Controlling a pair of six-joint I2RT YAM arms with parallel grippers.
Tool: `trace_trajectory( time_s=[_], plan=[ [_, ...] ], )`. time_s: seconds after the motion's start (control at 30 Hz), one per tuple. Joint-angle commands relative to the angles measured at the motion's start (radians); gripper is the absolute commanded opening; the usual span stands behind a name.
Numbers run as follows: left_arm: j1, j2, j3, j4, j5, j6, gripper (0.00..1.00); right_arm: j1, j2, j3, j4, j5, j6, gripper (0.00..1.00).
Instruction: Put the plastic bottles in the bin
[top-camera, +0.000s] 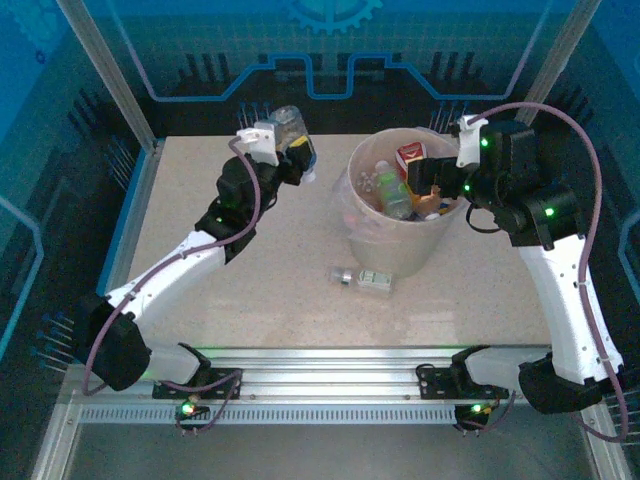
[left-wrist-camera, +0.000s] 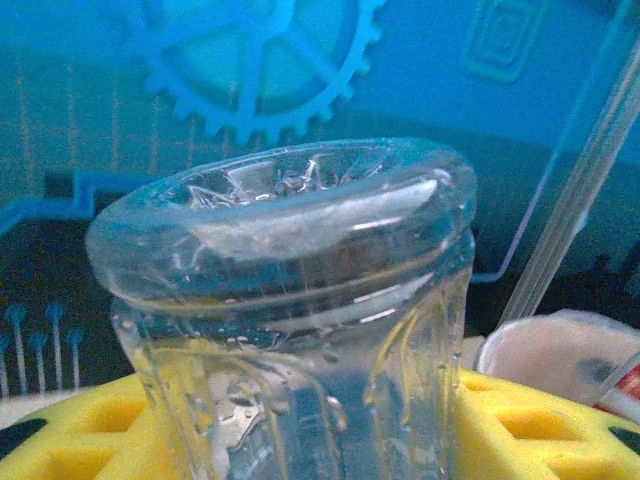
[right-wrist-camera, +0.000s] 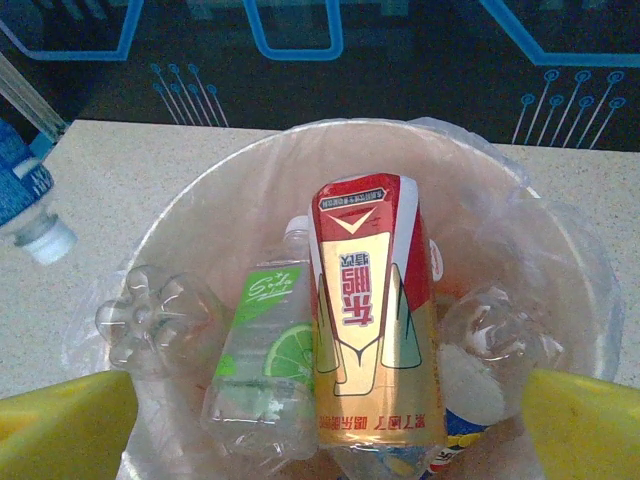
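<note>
Bottles (right-wrist-camera: 265, 360) lie in the bin (top-camera: 400, 248); a clear bottle (top-camera: 368, 281) lies beside it.

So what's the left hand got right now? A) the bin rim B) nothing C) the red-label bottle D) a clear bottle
D: the left hand is shut on a clear bottle, its base showing between the yellow pads, off to the left of the bin.

Bin (right-wrist-camera: 250, 190) w/ thin liner on bench (right-wrist-camera: 120, 170). Inside: red-gold label bottle (right-wrist-camera: 370, 310) centre, lime-label bottle (right-wrist-camera: 265, 350) touching its left, clear bottles either side. Blue-label bottle (right-wrist-camera: 25, 200) at left edge. Gripper (right-wrist-camera: 325, 425) fingers (right-wrist-camera: 60, 430) spread wide, yellow.
</note>
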Motion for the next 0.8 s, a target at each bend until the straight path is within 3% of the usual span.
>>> trace_trajectory(
  time_s=[0.0, 0.37, 0.77],
  plan=[
    [-0.002, 0.045, 0.076, 0.159, 0.094, 0.122, 0.29, 0.007, -0.027, -0.006, 0.043, -0.019, 0.025, 1.0],
    [-0.12, 0.258, 0.312, 0.243, 0.225, 0.336, 0.3, 0.005, -0.099, -0.044, 0.087, 0.041, 0.056, 1.0],
    [-0.157, 0.433, 0.462, 0.127, 0.324, 0.328, 0.34, 0.004, -0.155, -0.07, 0.097, 0.059, 0.066, 1.0]
  ],
)
